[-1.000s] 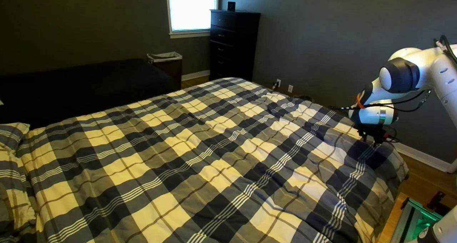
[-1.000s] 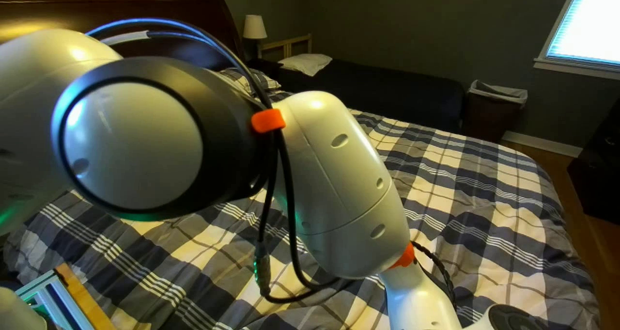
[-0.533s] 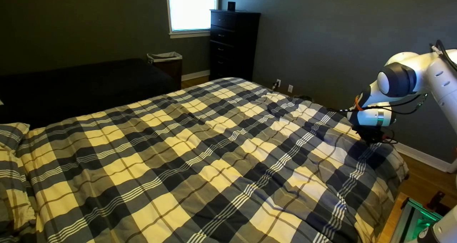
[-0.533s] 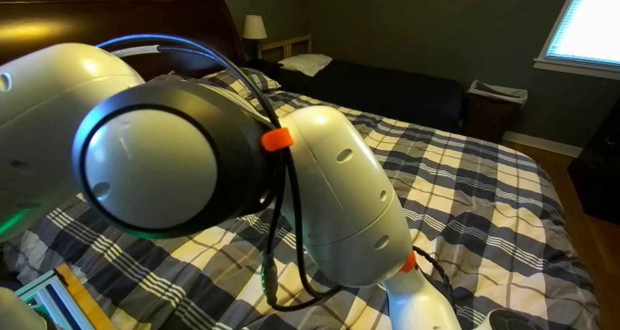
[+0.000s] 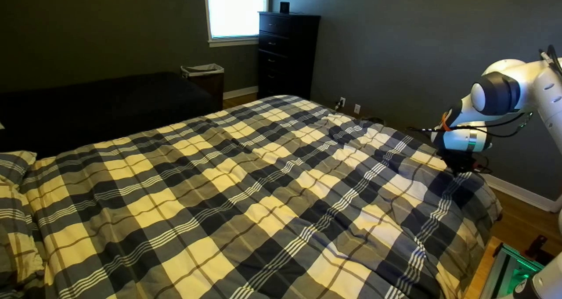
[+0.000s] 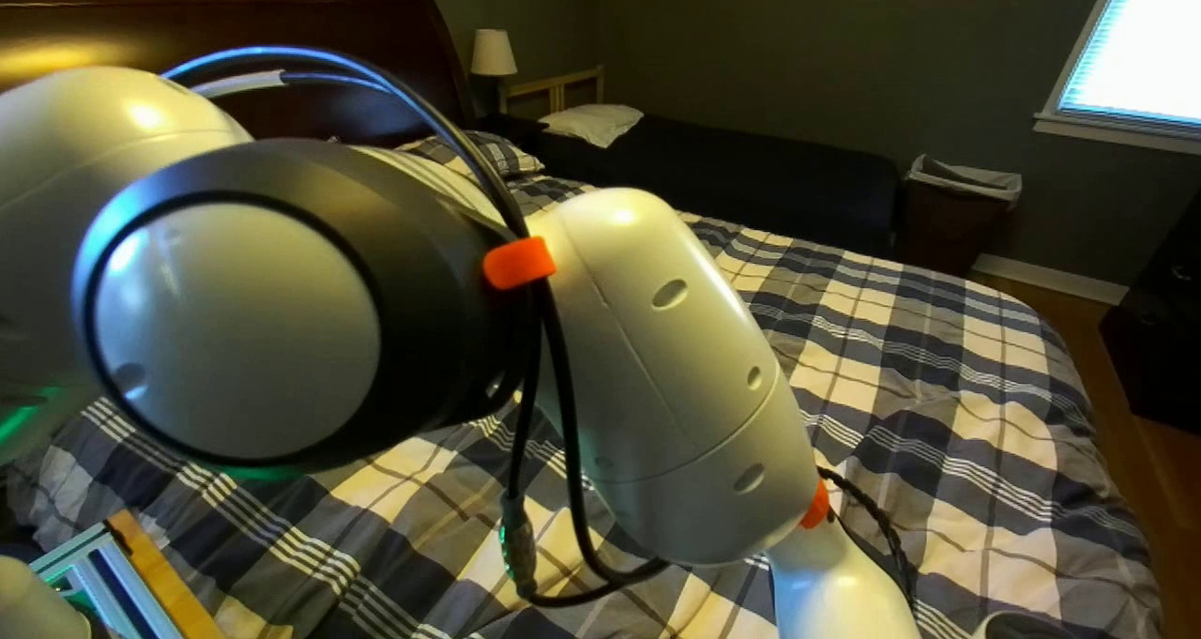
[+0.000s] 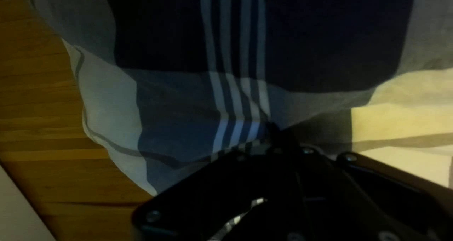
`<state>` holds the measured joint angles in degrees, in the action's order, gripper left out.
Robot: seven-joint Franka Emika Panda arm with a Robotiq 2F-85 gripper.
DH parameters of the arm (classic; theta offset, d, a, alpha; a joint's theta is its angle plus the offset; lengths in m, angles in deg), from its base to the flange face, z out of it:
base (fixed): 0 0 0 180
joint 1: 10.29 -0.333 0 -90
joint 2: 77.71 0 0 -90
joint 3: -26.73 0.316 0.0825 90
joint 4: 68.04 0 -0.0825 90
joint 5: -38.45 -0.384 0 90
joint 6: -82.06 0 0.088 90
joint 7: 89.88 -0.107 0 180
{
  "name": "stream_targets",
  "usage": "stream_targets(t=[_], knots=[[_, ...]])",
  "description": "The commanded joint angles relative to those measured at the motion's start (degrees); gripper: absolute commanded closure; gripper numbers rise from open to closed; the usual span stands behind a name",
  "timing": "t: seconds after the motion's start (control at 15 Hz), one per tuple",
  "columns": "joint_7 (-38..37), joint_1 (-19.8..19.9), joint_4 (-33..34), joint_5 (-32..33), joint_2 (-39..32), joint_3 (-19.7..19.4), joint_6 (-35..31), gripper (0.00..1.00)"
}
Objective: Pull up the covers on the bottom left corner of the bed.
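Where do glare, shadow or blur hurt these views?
In both exterior views, the window is washed out nearly white; in an exterior view, bright glare sits on the arm and headboard; the wrist view is dim and soft, its hand nearly black against the covers.

In my wrist view I see a brown plank floor (image 7: 46, 110); it carries the wide bed (image 6: 281, 6), its base hidden from me, a dark dresser (image 5: 287, 55) and, near that, a pale-lined hamper (image 5: 210, 88).
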<state>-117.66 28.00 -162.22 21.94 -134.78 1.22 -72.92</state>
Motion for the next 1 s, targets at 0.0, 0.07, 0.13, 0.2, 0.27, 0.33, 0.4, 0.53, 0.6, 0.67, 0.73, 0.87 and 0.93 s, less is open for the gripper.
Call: stream_targets(t=[0.0, 0.07, 0.13, 0.2, 0.27, 0.33, 0.4, 0.53, 0.6, 0.67, 0.73, 0.87, 0.93], knots=[[6.3, 4.4, -4.3, -3.5, 7.2, 6.1, 1.7, 1.00], [7.7, 5.2, -4.9, -4.0, 8.5, 7.4, 2.2, 1.00], [9.3, 6.3, -5.4, -4.7, 9.7, 9.3, 3.2, 1.00], [10.9, 7.3, -5.8, -5.4, 10.7, 11.0, 4.4, 1.00], [12.6, 8.0, -6.2, -6.0, 11.9, 12.6, 5.9, 1.00], [14.1, 8.6, -6.7, -6.5, 13.0, 14.0, 7.2, 1.00], [16.0, 9.3, -7.4, -7.3, 14.4, 15.4, 8.1, 1.00], [19.4, 10.0, -8.3, -8.7, 16.9, 17.7, 8.9, 1.00], [21.2, 10.4, -8.9, -9.3, 18.4, 18.8, 9.5, 1.00], [23.0, 10.7, -9.2, -10.2, 19.5, 20.2, 9.6, 1.00], [25.1, 10.9, -9.6, -11.0, 20.9, 21.5, 10.8, 1.00], [28.6, 10.6, -10.4, -12.4, 23.2, 23.4, 13.3, 1.00], [30.1, 10.1, -10.6, -12.8, 24.2, 24.1, 14.7, 1.00]])
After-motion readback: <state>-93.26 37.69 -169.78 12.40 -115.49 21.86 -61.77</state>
